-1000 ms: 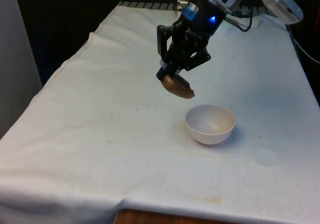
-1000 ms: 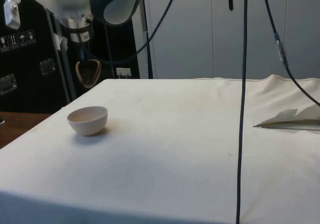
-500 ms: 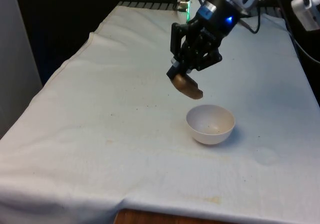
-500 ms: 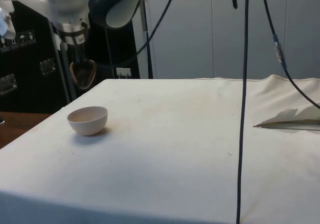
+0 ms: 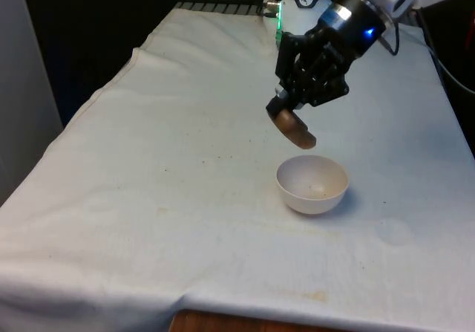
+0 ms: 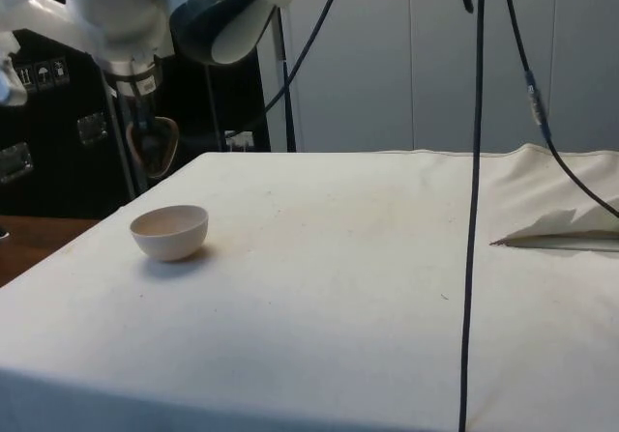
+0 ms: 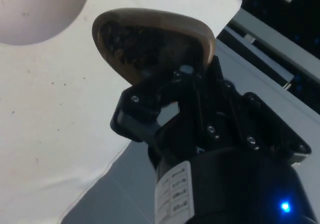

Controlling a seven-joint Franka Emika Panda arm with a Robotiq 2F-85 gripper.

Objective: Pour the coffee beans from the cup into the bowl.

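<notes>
My gripper [image 5: 284, 111] is shut on a brown cup [image 5: 293, 129] and holds it tilted in the air, just above and to the front view's left of the white bowl [image 5: 312, 184]. In the side view the cup [image 6: 155, 147] hangs above and behind the bowl [image 6: 170, 231]. The wrist view shows the cup [image 7: 152, 43] squeezed between the black fingers [image 7: 145, 119], with dark coffee beans inside it and the bowl's rim [image 7: 37, 13] close by. The bowl stands on the white cloth, a few dark specks inside it.
The white cloth [image 5: 163, 161] covers the table, with a few small stains near the front edge. In the side view black cables [image 6: 474, 161] hang down and a fold in the cloth [image 6: 556, 229] lies at the right.
The gripper has carried the cup towards the front view's right, closer to the bowl. The bowl has not moved.
</notes>
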